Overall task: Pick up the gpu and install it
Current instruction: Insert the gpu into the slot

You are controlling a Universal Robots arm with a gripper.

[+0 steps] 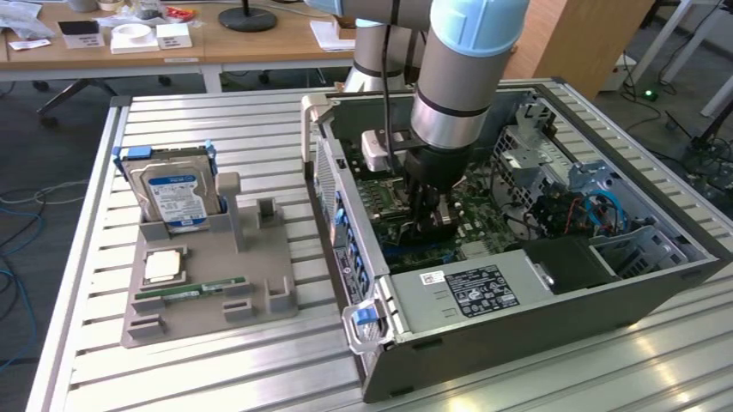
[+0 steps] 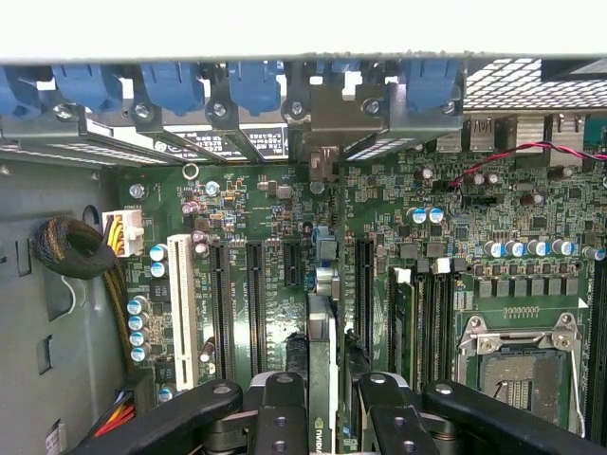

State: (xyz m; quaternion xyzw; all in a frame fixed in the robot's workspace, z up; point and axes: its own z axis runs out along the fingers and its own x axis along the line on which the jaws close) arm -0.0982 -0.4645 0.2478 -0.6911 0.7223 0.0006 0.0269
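The arm is down inside the open computer case (image 1: pixel 538 283), its gripper (image 2: pixel 322 403) clamped on the gpu (image 2: pixel 322 374), held edge-on so it can meet a motherboard (image 2: pixel 285 199) slot. From the wrist, the card sits over the slots; the exterior view adds the parts tray (image 1: pixel 206 292) with its hard drive (image 1: pixel 174 196).

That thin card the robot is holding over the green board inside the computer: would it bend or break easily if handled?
The gpu looks like a thin flat board held on edge in the tool, so probably stiff rather than floppy. It seems light, given how slim it is. Probably fragile: pushed crooked toward the motherboard, it could be damaged.
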